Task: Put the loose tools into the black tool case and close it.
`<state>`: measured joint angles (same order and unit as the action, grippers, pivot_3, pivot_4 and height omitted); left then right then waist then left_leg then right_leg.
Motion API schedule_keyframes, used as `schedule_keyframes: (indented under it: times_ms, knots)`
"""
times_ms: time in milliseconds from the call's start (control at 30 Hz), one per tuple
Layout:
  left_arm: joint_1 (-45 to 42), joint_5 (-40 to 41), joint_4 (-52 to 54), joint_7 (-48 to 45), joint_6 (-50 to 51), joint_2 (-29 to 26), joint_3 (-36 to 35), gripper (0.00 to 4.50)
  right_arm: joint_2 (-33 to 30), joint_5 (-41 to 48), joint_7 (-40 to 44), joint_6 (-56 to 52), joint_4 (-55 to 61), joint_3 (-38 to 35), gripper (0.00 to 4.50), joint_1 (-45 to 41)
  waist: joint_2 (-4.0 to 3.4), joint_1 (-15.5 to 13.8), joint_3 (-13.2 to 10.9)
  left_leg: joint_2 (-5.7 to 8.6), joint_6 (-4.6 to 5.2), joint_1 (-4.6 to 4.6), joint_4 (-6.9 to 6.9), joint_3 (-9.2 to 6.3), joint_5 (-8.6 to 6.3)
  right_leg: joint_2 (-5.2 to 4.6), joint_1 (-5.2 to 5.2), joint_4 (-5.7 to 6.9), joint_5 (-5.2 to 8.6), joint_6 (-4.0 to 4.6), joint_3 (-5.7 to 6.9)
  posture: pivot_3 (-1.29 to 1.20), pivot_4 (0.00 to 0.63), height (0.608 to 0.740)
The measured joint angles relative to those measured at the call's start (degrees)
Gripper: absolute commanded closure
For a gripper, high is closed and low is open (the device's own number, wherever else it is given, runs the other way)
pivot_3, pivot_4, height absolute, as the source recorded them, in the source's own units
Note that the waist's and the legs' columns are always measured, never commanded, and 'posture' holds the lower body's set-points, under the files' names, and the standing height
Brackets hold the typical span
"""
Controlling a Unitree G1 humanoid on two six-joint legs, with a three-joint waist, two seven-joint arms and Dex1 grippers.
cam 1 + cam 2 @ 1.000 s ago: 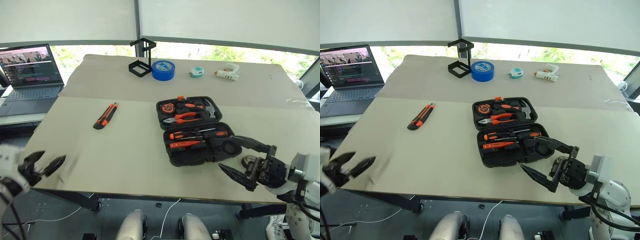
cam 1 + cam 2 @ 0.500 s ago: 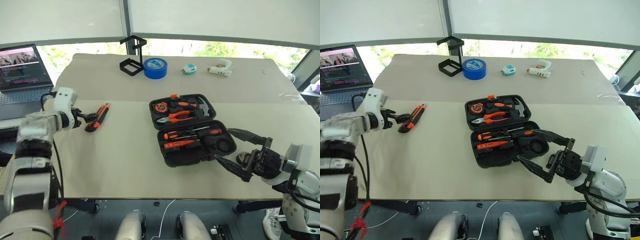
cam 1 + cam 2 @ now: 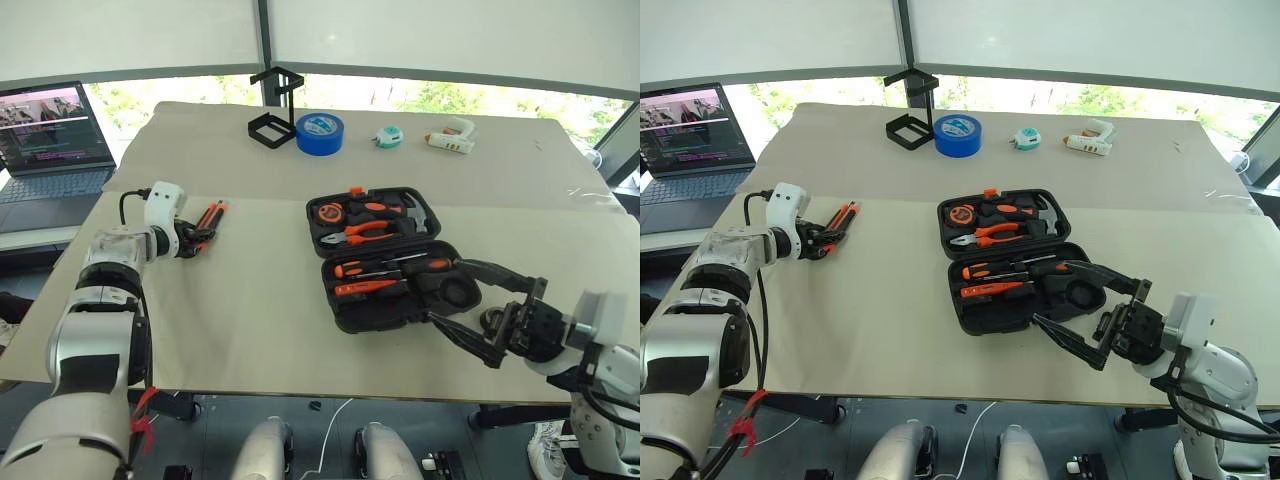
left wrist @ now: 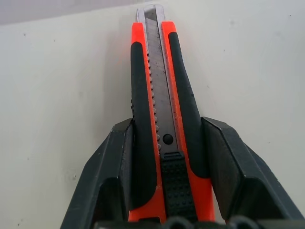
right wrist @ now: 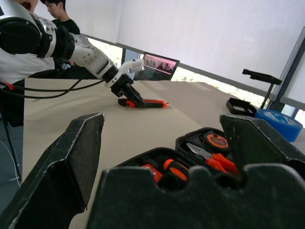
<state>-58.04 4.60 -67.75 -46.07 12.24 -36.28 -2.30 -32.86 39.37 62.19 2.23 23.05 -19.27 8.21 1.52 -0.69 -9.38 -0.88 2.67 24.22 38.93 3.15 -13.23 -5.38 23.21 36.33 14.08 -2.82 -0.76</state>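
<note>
- Beige surface (image 3: pixel 250 300) carries the open case (image 3: pixel 390 255) at centre.
- Right hand (image 3: pixel 488 315) gapes wide, empty, just beside the case.
- Left hand (image 3: pixel 197 238) clasps the knife (image 4: pixel 164 114) from its butt; its length runs straight on past the fingers, well left of the case.
- No legible writing.

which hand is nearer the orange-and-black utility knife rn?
Left. The left hand has its fingers either side of the orange-and-black utility knife; the right hand hangs open across the table beside the black tool case.
</note>
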Motion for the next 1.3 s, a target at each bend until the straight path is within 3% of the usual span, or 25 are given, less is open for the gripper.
schedule_keyframes:
  times_ms: [133,233,300,433,500,767,1000,1300]
  knots:
    - [3.3,0.3,7.6,-14.3,-7.1,-1.7,1.3,2.79,-1.7,0.3,0.2,-0.2,0.1,-2.8,0.00,2.4,0.02,0.0,0.0,-0.02,0.00,0.04,0.00,0.03,0.00,0.01,0.02,-0.02,0.00,0.01,0.00,0.00,0.150,0.740]
    - [7.7,2.7,24.6,-28.7,-5.9,-3.5,5.3,2.79,-4.0,0.4,1.5,-0.2,-0.1,-6.2,0.00,4.9,0.01,-0.2,0.0,-0.03,0.04,0.05,0.00,0.02,-0.02,-0.07,-0.07,-0.09,-0.01,0.01,-0.01,0.00,0.150,0.740]
    - [10.7,5.8,39.5,-33.5,2.0,-2.8,8.7,2.79,-5.6,0.5,2.7,-0.2,-0.6,-8.6,0.00,6.4,0.01,-0.6,0.0,-0.02,0.09,0.08,0.04,-0.01,-0.03,-0.13,-0.11,-0.12,-0.01,0.01,-0.01,0.00,0.150,0.740]
    - [11.8,9.0,61.6,-32.4,19.6,3.8,17.8,2.79,-7.9,0.7,4.1,-0.2,-3.1,-12.9,0.00,7.4,0.00,-0.7,0.0,0.01,0.19,0.03,0.19,-0.01,-0.06,-0.08,-0.21,-0.10,-0.05,-0.10,-0.14,0.00,0.150,0.740]
    - [11.9,8.8,66.3,-28.4,25.9,7.3,20.9,2.79,-8.4,0.7,4.8,-0.2,-4.0,-13.6,0.00,8.3,-0.02,-0.2,0.0,0.00,0.19,0.00,0.18,-0.03,-0.06,0.05,-0.17,-0.06,-0.05,-0.09,-0.20,0.00,0.150,0.740]
    - [11.8,4.4,67.1,-12.0,35.0,19.9,28.4,2.79,-8.5,0.8,6.0,-1.4,-3.0,-15.2,0.00,11.8,-0.11,0.3,0.0,0.04,0.19,-0.04,0.19,-0.04,-0.05,0.13,-0.11,0.07,-0.04,-0.07,-0.32,0.00,0.150,0.740]
    - [11.9,2.3,66.8,-7.0,35.7,22.5,31.5,2.79,-8.7,1.6,6.0,-1.8,-1.4,-16.4,0.00,13.6,-0.11,0.0,0.0,0.03,0.19,-0.04,0.19,-0.05,-0.05,0.09,-0.12,0.05,-0.04,-0.08,-0.32,0.00,0.150,0.740]
    - [13.5,0.8,67.5,-7.3,32.6,20.9,34.8,2.79,-8.4,2.4,4.1,-2.9,1.1,-17.0,0.00,14.8,-0.17,0.0,0.1,0.01,0.19,-0.07,0.19,-0.07,-0.05,0.08,-0.17,0.01,-0.04,-0.07,-0.31,0.00,0.150,0.740]
